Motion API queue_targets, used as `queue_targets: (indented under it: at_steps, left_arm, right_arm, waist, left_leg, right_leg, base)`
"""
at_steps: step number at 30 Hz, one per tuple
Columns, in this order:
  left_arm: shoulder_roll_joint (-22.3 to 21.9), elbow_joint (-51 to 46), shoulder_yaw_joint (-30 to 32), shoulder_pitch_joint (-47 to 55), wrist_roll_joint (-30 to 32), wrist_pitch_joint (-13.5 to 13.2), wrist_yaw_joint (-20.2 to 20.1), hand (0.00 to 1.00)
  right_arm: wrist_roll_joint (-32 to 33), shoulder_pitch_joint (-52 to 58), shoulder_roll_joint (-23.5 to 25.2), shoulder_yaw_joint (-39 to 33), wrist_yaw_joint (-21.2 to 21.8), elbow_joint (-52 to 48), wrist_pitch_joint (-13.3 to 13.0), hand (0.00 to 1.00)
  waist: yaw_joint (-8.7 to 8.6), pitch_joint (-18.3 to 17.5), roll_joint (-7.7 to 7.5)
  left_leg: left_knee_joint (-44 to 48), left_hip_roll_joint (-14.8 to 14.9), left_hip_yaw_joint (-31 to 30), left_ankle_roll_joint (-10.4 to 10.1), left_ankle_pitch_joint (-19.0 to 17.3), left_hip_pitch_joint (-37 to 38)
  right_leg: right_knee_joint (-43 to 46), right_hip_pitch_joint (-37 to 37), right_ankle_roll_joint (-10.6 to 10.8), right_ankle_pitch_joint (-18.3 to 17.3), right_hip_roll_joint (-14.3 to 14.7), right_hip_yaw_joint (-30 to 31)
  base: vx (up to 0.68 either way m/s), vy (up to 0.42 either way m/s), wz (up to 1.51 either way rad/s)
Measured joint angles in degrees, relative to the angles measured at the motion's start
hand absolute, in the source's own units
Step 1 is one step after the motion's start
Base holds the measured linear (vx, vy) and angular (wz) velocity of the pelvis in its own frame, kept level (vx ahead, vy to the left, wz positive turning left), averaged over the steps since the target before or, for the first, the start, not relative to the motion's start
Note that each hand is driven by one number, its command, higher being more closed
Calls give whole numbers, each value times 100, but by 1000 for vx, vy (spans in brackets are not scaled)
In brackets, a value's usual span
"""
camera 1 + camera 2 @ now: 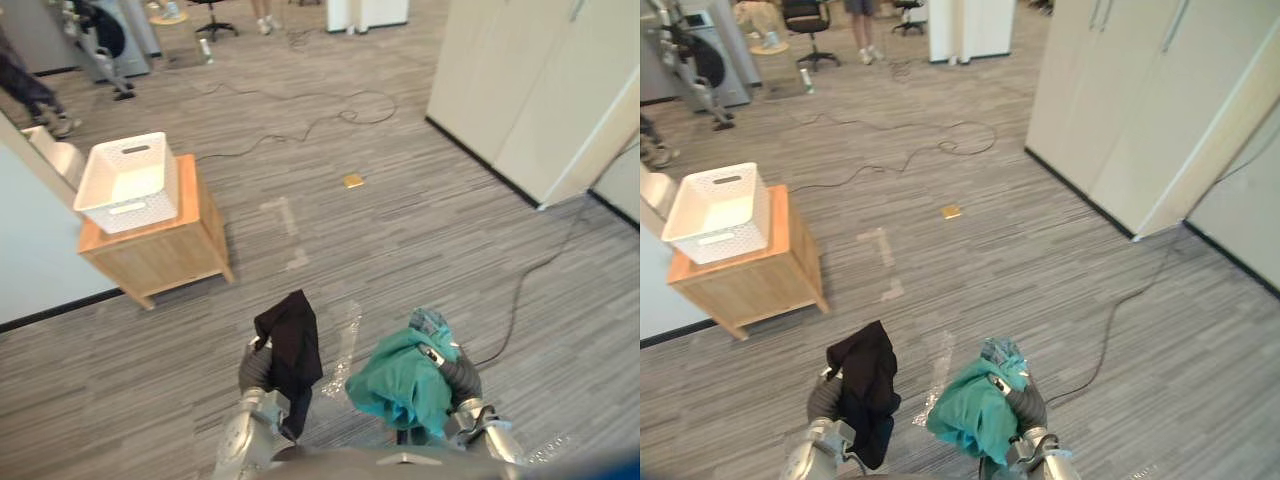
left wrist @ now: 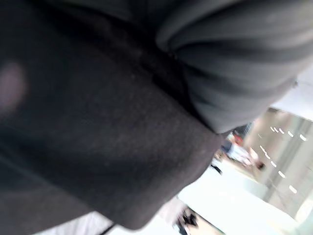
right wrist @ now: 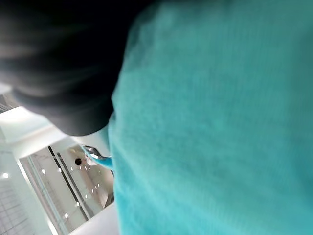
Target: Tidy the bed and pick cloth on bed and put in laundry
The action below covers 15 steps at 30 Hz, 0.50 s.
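The wooden worktop (image 1: pixel 160 255) stands on the striped grey floor (image 1: pixel 400 250) and carries a white laundry basket (image 1: pixel 125 185). A small yellow item (image 1: pixel 352 181) lies on the floor.

The black cloth (image 1: pixel 292 345) looks matt, the teal cloth (image 1: pixel 405 385) soft. The white plastic basket (image 1: pixel 128 180) is textured, the wooden cabinet (image 1: pixel 165 250) satin.

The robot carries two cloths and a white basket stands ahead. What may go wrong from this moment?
1. The black cloth and the teal cloth hang over the left hand and right hand; either might slip to the floor on the way.
2. The white basket sits toward one end of the wooden cabinet; a bump might push it off.
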Motion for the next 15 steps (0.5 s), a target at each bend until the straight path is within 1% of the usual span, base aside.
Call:
queue_targets:
  at_steps: [1,2,3,4,5,6,7,8,9,10,11,12,13,14,15]
  left_arm:
    - [-3,5,-41,27,-4,0,-5,100]
    - [-9,12,-52,39,-6,-1,-5,100]
    - [-23,55,-62,88,-30,-1,-8,100]
    - [-51,57,-57,96,-130,-1,-12,100]
    - [-96,57,-51,122,-142,-1,-14,100]
    - [-166,57,-33,122,-140,2,-19,100]
    - [-224,61,2,244,-143,34,-30,100]
    - [-221,61,5,277,-144,85,-67,100]
    - [-226,55,13,284,-144,156,-140,100]
    - [-239,52,30,275,-144,180,-152,100]
    - [-252,55,56,275,-144,222,-150,100]
    - [-252,55,78,276,-144,233,-147,100]
    - [-256,54,101,276,-145,237,-146,100]
    - [-256,54,143,321,-151,248,-138,100]
    - [-255,55,169,383,-162,287,-127,100]
  right_arm:
    - [-1,-52,2,19,0,1,-1,100]
    - [-1,-75,-2,28,0,1,-1,100]
    - [-1,-92,-6,29,-2,0,-2,100]
    - [-1,-90,-31,31,-9,-11,-1,100]
    - [-2,-92,-68,29,-16,-42,1,100]
    - [-2,-78,-160,3,-27,-110,4,100]
    - [-2,-13,-209,-8,-57,-127,8,100]
    - [-1,23,-213,-13,-70,-128,9,100]
    - [5,64,-229,-94,-105,-136,10,100]
    - [6,60,-243,-156,-118,-135,12,100]
    - [12,58,-275,-275,-120,-134,31,100]
    - [14,68,-299,-341,-119,-134,62,100]
    - [12,66,-307,-360,-118,-135,87,100]
    - [7,50,-334,-375,-118,-136,133,100]
    - [5,47,-381,-384,-120,-131,161,100]
  waist:
    - [16,4,15]
    - [22,-2,30]
    - [13,-2,68]
    - [-20,62,93]
    - [-45,116,139]
    - [-45,148,272]
    - [-16,163,258]
    - [32,154,253]
    - [65,151,244]
    - [65,153,245]
    - [65,162,256]
    - [88,168,228]
    - [101,172,206]
    - [114,194,164]
    - [99,201,165]
  left_leg:
    - [94,89,63,-1,0,16]
    - [188,118,79,-1,1,6]
    - [746,228,183,19,32,-188]
    - [1636,396,362,85,200,-573]
    - [2344,575,496,175,472,-886]
    - [2940,808,673,266,933,-1188]
    - [3378,975,776,210,1505,-1432]
    - [3483,961,824,157,1538,-1501]
    - [3562,846,993,106,1159,-1716]
    - [3530,773,1076,105,948,-1828]
    - [3179,621,1309,45,633,-1966]
    - [2449,451,1590,-3,511,-1944]
    - [2036,357,1704,-24,506,-1913]
    - [1200,192,1875,-84,564,-1814]
    - [399,97,1964,-93,757,-1736]
  right_leg:
    - [242,-18,-91,-255,19,-102]
    - [312,8,-117,-362,28,-185]
    - [332,122,-204,-484,55,-355]
    - [252,322,-246,-569,93,-531]
    - [86,512,-267,-582,182,-649]
    - [-171,790,-269,-583,306,-755]
    - [-637,1142,-271,-576,421,-817]
    - [-836,1287,-275,-577,426,-824]
    - [-1110,1440,-373,-533,405,-812]
    - [-1231,1523,-464,-479,398,-805]
    - [-1459,1639,-594,-388,390,-805]
    - [-1617,1780,-635,-354,347,-818]
    - [-1656,1841,-625,-341,307,-826]
    - [-1672,1964,-601,-309,222,-836]
    - [-1737,2148,-501,-349,175,-854]
  base:
    - [207,-292,38]
    - [204,-261,44]
    - [170,-241,54]
    - [161,-268,65]
    - [115,-218,52]
    - [205,-194,35]
    - [235,-117,17]
    - [300,-98,9]
    - [216,-48,8]
    - [254,-58,18]
    - [245,-35,22]
    - [227,-15,21]
    - [220,15,11]
    - [241,46,5]
    - [258,65,2]
